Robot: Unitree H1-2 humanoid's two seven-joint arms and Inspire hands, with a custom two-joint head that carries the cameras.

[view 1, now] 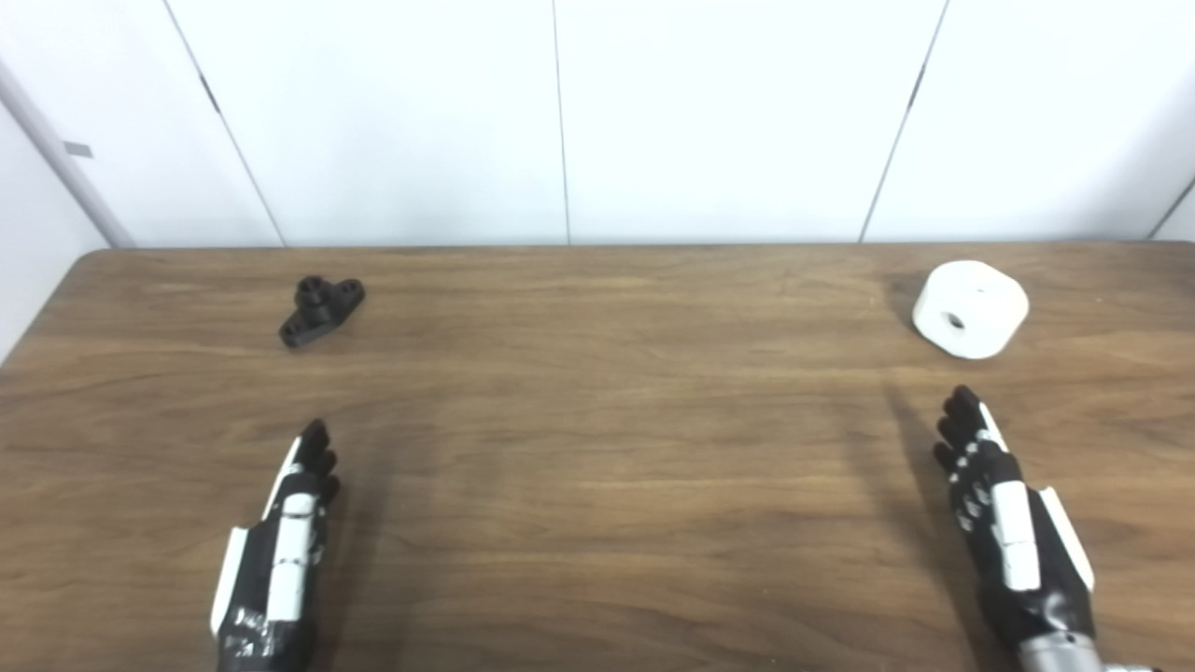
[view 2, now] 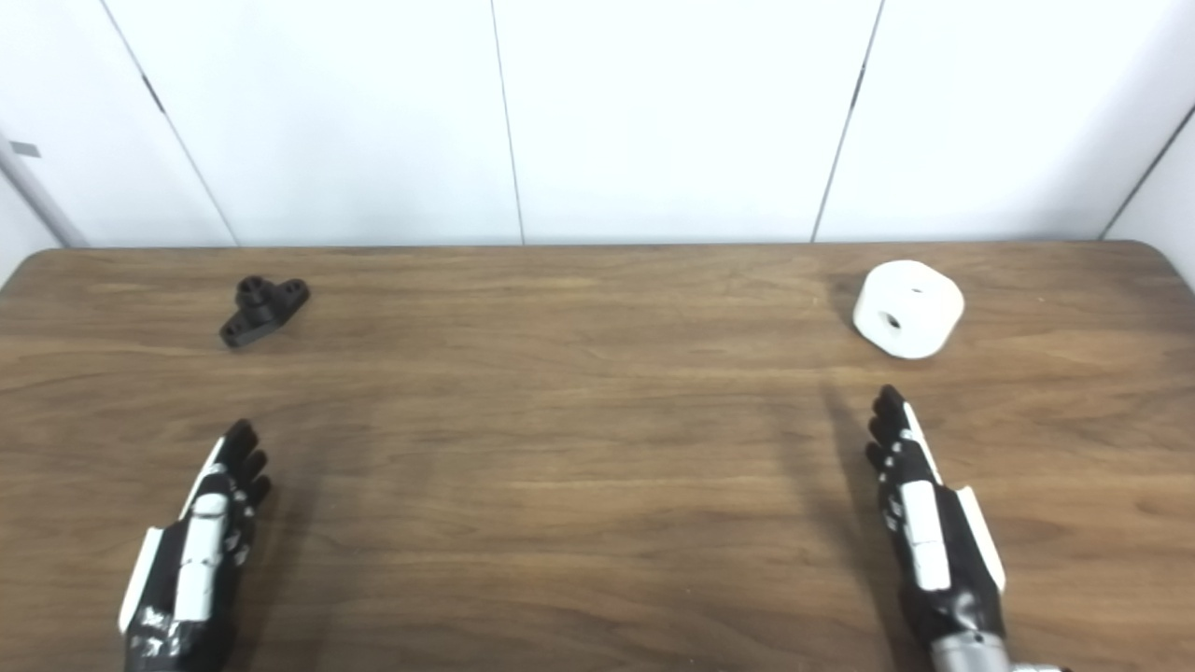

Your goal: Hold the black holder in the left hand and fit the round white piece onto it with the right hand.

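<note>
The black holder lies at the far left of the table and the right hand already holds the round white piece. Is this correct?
Not quite. The black holder does lie far left, but the right hand is open and holds nothing; the round white piece rests on the table beyond it, as the left eye view shows.

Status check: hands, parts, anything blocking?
Both hands open, left hand, right hand. Black holder and round white piece untouched on table. Nothing in the way.
</note>
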